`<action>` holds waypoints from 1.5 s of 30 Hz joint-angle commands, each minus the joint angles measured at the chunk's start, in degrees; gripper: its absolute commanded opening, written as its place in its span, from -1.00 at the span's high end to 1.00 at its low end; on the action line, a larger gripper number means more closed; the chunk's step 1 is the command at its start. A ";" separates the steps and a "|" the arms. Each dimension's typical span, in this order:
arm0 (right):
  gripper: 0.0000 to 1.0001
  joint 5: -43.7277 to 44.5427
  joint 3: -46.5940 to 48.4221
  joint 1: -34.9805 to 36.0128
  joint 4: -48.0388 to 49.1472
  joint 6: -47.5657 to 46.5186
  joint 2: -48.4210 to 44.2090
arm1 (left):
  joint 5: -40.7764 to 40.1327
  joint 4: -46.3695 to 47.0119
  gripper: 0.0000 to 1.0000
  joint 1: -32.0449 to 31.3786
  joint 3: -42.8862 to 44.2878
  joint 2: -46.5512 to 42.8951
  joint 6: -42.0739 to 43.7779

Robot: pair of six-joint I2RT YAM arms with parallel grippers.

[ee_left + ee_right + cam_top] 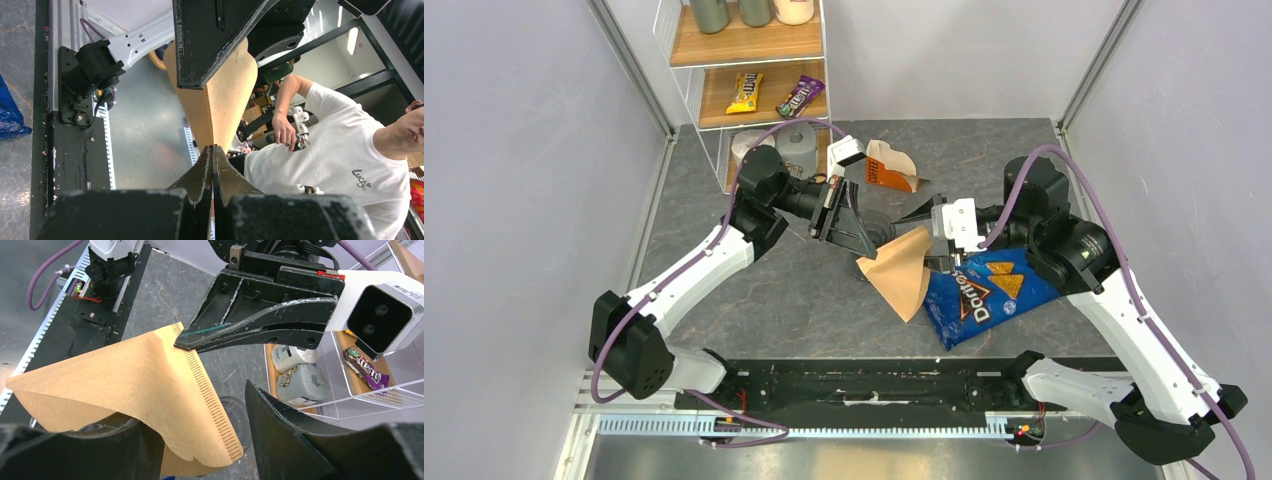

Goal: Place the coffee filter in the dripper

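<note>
I have the coffee filter [902, 272] up off the table, between the two arms. The left gripper [212, 155] is clenched on the paper at its seamed corner, and it hangs partly open. The right gripper [197, 415] faces it with jaws apart, gripping nothing, and the filter's loose edge hangs into the gap. I read this as the opening-out step: a flat cone cannot seat. The dark round shape on the table below the filter is probably the dripper [886, 233], though most of it is hidden from me. Next I need the right fingers to part the two layers further, then lower the filter point-first into that rim without tearing it
</note>
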 commanded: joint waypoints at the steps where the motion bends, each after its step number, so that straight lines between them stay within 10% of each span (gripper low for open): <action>1: -0.29 -1.86 0.94 0.23 -1.97 -3.39 -0.66 | 2.27 3.09 0.95 -0.63 0.88 0.10 -1.46; 22: 0.29 -3.05 2.15 0.76 -4.53 -5.79 -1.53 | 1.91 2.92 0.94 -0.97 0.97 0.76 -1.56; 30: 0.55 -3.23 2.51 0.95 -6.81 -8.29 -1.41 | 1.80 2.62 0.37 -0.94 1.14 0.21 -1.55; 45: 0.61 -2.33 3.05 0.92 -7.53 -7.36 -1.10 | 1.77 -6.56 0.16 -0.89 -0.61 -1.65 5.37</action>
